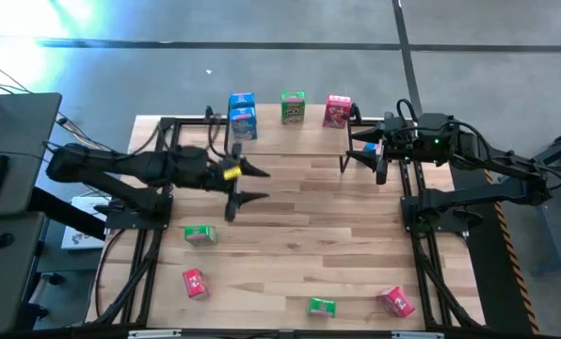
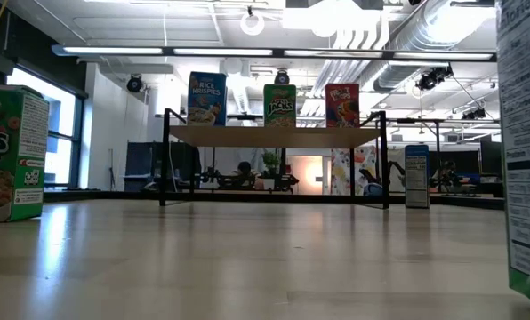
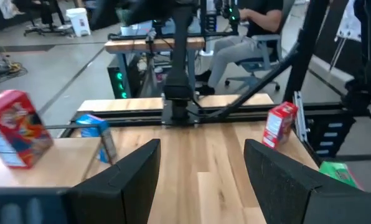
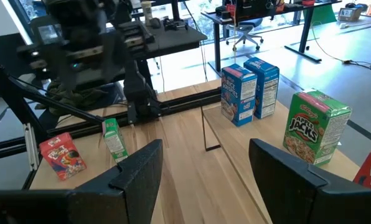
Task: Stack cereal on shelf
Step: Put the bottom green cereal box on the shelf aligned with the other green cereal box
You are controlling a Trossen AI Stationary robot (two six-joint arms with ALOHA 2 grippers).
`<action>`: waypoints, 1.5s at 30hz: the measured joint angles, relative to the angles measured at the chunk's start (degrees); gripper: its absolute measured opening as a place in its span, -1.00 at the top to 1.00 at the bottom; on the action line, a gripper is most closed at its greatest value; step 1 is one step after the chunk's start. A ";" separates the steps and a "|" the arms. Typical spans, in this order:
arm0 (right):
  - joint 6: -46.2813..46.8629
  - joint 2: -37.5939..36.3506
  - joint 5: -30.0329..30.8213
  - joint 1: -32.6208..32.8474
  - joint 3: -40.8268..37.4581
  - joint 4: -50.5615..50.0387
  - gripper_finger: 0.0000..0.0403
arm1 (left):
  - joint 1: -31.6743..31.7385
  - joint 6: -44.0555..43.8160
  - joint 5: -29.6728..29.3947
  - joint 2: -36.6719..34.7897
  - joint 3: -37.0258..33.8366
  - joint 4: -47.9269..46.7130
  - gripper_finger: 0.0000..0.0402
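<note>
In the high view the right arm lay over one blue box [image 1: 370, 148], so only a sliver of it showed. The low view placed that box upright on the tabletop [image 1: 299, 226], just beside the right-hand leg of the shelf [image 2: 274, 136]. From table height the shelf seemed to carry three boxes. From above there were four, because the rear blue box [image 1: 242, 102] stood directly behind the front blue box [image 1: 244, 122] and was hidden at table level. Next along the shelf top stood a green box [image 1: 293, 107] and then a red box [image 1: 337, 111], all upright. The right wrist view cut that red box off at the frame corner.

Two more boxes were cropped in the low view. A green one [image 2: 7, 151] sat at one edge, and the other [image 2: 527, 151] showed only a printed side panel, so its colour could not be told. Neither gripper appeared at that height.

Four boxes lay scattered on the near part of the tabletop, well apart from the shelf. They were a green box [image 1: 200, 234], a red box [image 1: 195, 282], another green box [image 1: 322, 306] and another red box [image 1: 394, 301].

The left gripper [image 1: 264, 185] hovered over bare wood in front of the shelf, its fingers spread and holding nothing. The right gripper [image 4: 201, 168] sat at the shelf's right end, likewise parted and empty, above the half-hidden blue box.
</note>
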 joint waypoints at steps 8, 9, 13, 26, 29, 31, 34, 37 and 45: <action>0.00 0.00 0.01 -0.01 0.00 -0.02 -0.15 | -8.24 -1.43 -5.61 7.90 5.66 -0.41 -0.11; 0.00 0.00 0.01 0.00 0.00 0.00 -0.15 | -9.00 -1.55 -5.91 9.07 6.45 -0.28 -0.11; 0.00 0.00 0.01 -0.01 0.00 0.00 -0.15 | -11.53 -3.94 -6.97 13.51 9.97 -1.58 -0.11; 0.00 0.00 0.01 -0.01 0.00 -0.02 -0.15 | -16.55 -9.72 -7.60 28.30 20.55 -5.82 -0.11; -0.02 0.00 0.01 0.01 0.00 -0.03 -0.15 | -17.46 -10.05 -7.67 30.55 22.09 -6.21 -0.11; 0.00 0.00 0.00 0.00 0.00 -0.05 -0.15 | -18.18 -10.94 -8.55 31.96 22.84 -5.93 -0.11; 0.00 0.00 0.00 -0.01 0.00 -0.12 -0.15 | -19.16 -13.56 -10.03 33.99 23.62 -5.93 -0.11; 0.00 0.00 0.01 0.01 0.00 -0.33 -0.15 | -19.96 -15.40 -10.28 35.91 24.34 -5.85 -0.11; 0.00 0.00 0.01 -0.01 0.00 -0.46 -0.15 | -22.98 -17.95 -10.19 40.46 24.73 -2.58 -0.11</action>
